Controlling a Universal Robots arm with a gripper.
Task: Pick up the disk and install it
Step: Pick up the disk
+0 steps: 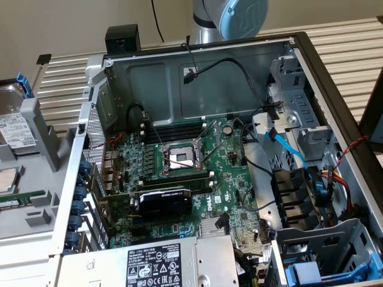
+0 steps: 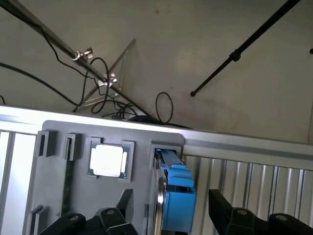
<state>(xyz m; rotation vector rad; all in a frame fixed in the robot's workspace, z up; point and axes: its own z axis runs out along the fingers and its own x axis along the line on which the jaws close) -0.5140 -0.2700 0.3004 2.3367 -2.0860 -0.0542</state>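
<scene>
The disk (image 2: 178,200) stands on edge in a slot of a grey holder (image 2: 78,196), its blue carrier and the thin metal side turned up toward the wrist. That upright stance looks deliberate: it leaves both flat faces free to be pinched from above. In the exterior view the disk (image 1: 12,128) shows its white label at the far left, propped in the same holder (image 1: 36,125), outside the computer case (image 1: 167,84) and so not yet installed. The fingers (image 2: 222,210) are spread as wide as they go and have hold of nothing. One dark finger sits on each side of the disk with a clear gap on both sides, so the gripper (image 2: 171,196) is lined up over the slot and does not touch the disk. Just beside the disk, in its own recess of the holder, lies a processor chip (image 2: 108,161), kept apart so that each part can be reached alone. The holder rests on a pale slatted surface (image 2: 244,196) next to the case. The case lies open with its side panel off, exposing the board and the bays along the exterior view's right. Another blue-carrier drive (image 1: 311,275) already sits in that lower corner, near the power-supply box (image 1: 161,263).
</scene>
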